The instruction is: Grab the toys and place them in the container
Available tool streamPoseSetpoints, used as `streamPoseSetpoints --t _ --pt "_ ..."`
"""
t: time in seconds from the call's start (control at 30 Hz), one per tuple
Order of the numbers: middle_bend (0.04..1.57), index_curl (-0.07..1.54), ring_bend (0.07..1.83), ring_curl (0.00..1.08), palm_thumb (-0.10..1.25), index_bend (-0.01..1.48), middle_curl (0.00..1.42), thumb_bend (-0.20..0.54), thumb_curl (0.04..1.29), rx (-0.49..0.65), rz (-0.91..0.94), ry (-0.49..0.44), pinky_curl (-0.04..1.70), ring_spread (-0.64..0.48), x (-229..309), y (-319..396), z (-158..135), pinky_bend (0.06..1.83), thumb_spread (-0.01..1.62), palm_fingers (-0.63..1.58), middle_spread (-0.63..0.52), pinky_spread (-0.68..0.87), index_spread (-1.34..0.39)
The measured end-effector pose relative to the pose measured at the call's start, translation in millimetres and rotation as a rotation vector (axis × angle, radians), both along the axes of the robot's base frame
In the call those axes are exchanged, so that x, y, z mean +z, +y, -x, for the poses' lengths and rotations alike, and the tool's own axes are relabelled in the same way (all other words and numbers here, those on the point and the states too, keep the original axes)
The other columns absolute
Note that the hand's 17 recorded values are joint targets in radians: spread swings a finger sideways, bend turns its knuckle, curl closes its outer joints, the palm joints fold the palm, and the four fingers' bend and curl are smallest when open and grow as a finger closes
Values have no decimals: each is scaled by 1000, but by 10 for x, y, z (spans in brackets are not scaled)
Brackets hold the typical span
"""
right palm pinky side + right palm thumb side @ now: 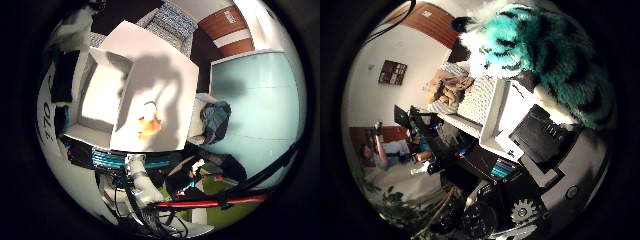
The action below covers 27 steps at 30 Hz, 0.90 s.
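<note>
Close by, teal plush toy (pixel 555 55) overhangs white container (pixel 145 85).

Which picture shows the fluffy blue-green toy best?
The thumb side palm view. The plush toy, teal with black stripes and white fur, fills much of that view, close to the palm and over the white box. The little finger side view shows hardly any of it, mainly the box with a small orange toy beside it.

Below my palm the white bench (pixel 165 75) carries an open white container (pixel 100 100), and a small orange toy (pixel 149 126) lies on it just beside the container.
</note>
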State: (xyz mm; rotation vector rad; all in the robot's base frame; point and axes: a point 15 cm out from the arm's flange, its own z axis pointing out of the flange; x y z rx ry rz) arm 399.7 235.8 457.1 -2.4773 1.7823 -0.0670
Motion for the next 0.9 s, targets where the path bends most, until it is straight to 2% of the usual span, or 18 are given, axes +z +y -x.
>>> streamPoseSetpoints --t 0.2,0.3,0.47,0.6,0.63,0.7,0.73,0.8,0.9 --pt "1248 1080 1368 906 1051 1017 1060 -15 748 2 -6 -13 1217 -273 -209 152 -200 1240 933 938 -234 -184 -325" --pt "1245 1083 1365 908 1040 1010 1063 -16 749 -1 11 12 1224 -274 -388 141 -206 1235 937 939 -235 -187 -329" --pt "1220 1084 1358 905 926 967 1066 -29 708 -8 20 28 1210 -276 -597 115 -236 1213 1026 901 -240 -199 -335" --pt "1125 1003 1318 809 806 757 993 -33 619 -18 26 43 1109 -280 -668 43 -236 1093 1082 858 -242 -265 -360" --pt "1076 961 1294 771 776 606 954 -30 588 -17 29 48 1055 -290 -677 34 -219 1045 1097 757 -244 -317 -370" --pt "1003 883 1262 716 744 396 901 -25 548 -20 35 58 976 -311 -692 -1 -210 979 1130 614 -241 -404 -397" --pt "934 819 1216 682 730 288 863 -23 523 -21 39 64 939 -317 -700 -15 -201 930 1154 473 -236 -415 -422" --pt "794 755 1080 636 693 269 798 -30 491 -22 49 83 921 -271 -728 -59 -172 827 1171 184 -219 -327 -454" --pt "573 631 905 538 648 241 665 -27 443 -21 67 114 869 -143 -761 -118 -115 762 1171 82 -144 -75 -470"
